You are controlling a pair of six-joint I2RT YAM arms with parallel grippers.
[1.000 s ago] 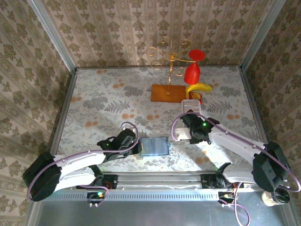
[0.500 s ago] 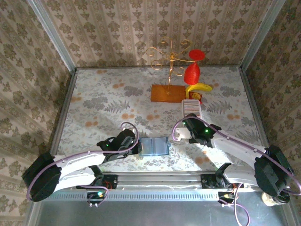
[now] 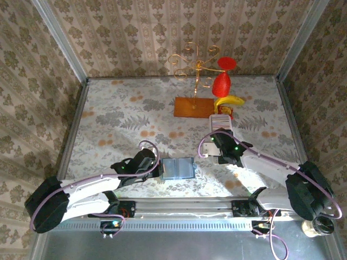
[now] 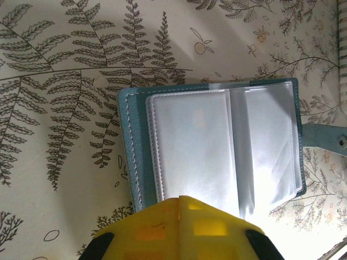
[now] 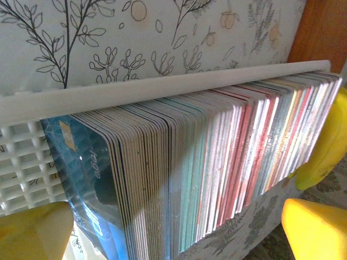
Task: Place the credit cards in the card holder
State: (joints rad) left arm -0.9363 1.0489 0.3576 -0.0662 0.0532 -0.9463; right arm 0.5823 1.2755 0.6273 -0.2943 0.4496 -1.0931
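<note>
- Two arms are split between two jobs on the table: the right is nearer the cards, and the left is at the holder.
- The tray is seen running aslant from the right gripper, with its long axis at an angle to the reach.
- The cards are packed on edge inside it, faces turned toward the jaws, with a blue card foremost.
- The holder is laid open and flat near the arm bases, left of the tray, with its clear sleeves up.
- The right jaws are spread wide, a yellow finger at either side of the stack's near end. Nothing is gripped yet.
- The left gripper is closed with its tip set over the holder's edge, and is judged to be pinning it down.
</note>
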